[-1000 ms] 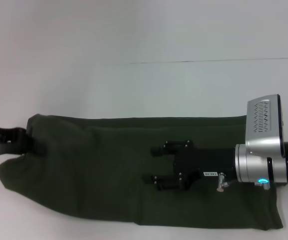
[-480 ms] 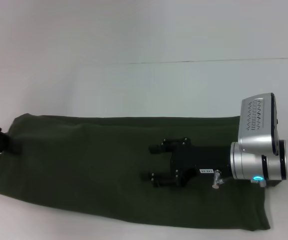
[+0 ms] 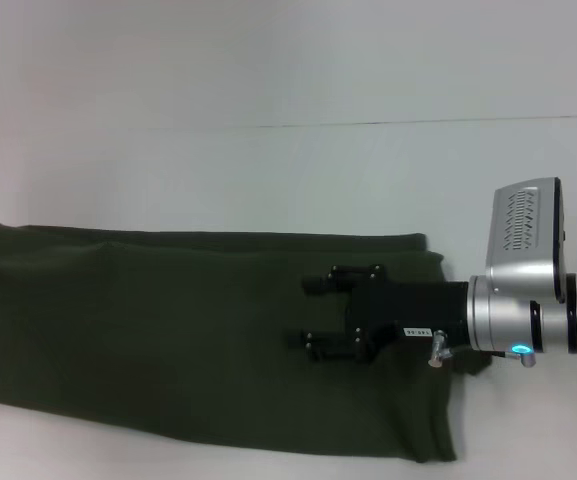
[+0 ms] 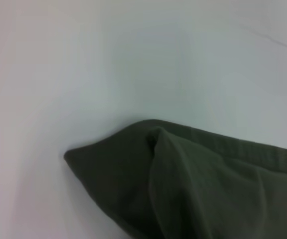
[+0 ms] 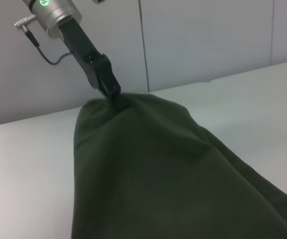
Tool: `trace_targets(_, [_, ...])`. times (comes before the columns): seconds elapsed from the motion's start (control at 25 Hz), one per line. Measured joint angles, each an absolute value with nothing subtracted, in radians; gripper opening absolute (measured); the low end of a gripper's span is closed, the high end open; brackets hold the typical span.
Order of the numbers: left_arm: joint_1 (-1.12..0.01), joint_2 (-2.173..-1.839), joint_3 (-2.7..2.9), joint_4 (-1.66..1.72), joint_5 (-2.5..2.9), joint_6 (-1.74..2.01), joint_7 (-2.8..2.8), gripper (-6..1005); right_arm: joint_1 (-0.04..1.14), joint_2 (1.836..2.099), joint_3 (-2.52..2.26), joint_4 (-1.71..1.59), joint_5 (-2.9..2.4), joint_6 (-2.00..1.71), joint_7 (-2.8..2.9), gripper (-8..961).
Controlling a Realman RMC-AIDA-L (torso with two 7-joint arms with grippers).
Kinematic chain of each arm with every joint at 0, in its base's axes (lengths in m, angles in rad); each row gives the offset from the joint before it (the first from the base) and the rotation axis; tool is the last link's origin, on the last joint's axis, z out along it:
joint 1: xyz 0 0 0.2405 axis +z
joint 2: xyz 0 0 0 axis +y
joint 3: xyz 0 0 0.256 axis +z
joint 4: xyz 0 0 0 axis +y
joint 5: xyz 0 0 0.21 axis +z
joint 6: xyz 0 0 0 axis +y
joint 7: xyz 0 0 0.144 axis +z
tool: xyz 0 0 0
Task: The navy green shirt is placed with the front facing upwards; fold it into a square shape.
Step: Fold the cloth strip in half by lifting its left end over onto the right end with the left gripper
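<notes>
White and bare, the flat tabletop (image 3: pixel 268 170) is covered along its near side by the dark olive-green cotton shirt (image 3: pixel 168 340), which is laid out as one long folded band with its plain side up. Over the band's right part the black right gripper (image 3: pixel 308 312) is held with its fingers parted and nothing between them. At the band's far left end, a corner of the cloth is pinched by the left gripper (image 5: pixel 118 99), as seen in the right wrist view.
</notes>
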State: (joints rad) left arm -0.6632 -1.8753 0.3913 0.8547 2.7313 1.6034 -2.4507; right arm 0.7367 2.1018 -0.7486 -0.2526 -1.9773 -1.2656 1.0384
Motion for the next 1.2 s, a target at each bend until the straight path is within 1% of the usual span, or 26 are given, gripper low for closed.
trace_targets(0.04, [-0.666,-1.867,0.373,0.866,2.757,1.603,-2.450,81,0.736,2.102,-0.749,-0.253,-1.977,-1.265,1.038,783])
trace_targets(0.36, [-0.672,-1.852,0.332,0.880,2.754,1.632,-2.436,82,0.736,2.101,-0.748,-0.253,-1.977,-1.262,1.039,783])
trace_targets(0.6, [-0.682,-1.865,0.338,0.876,2.595,1.739,-2.432,81,0.730,2.101,-0.740,-0.253,-1.974,-1.254,1.039,784])
trace_targets(0.84, [-0.697,-1.887,0.342,0.857,2.396,1.861,-2.426,81,0.695,2.098,-0.739,-0.258,-1.883,-1.192,1.039,783])
trace_targets(0.96, [-0.704,-1.912,0.343,0.820,2.322,1.886,-2.424,81,0.666,2.096,-0.738,-0.269,-1.820,-1.148,1.038,784])
trace_targets(1.12, [-0.719,-1.973,0.345,0.794,2.293,1.878,-2.410,80,0.617,2.095,-0.738,-0.290,-1.722,-1.107,1.037,783])
trace_targets(1.2, [-0.729,-2.009,0.346,0.769,2.291,1.864,-2.393,80,0.597,2.095,-0.737,-0.296,-1.680,-1.097,1.037,782])
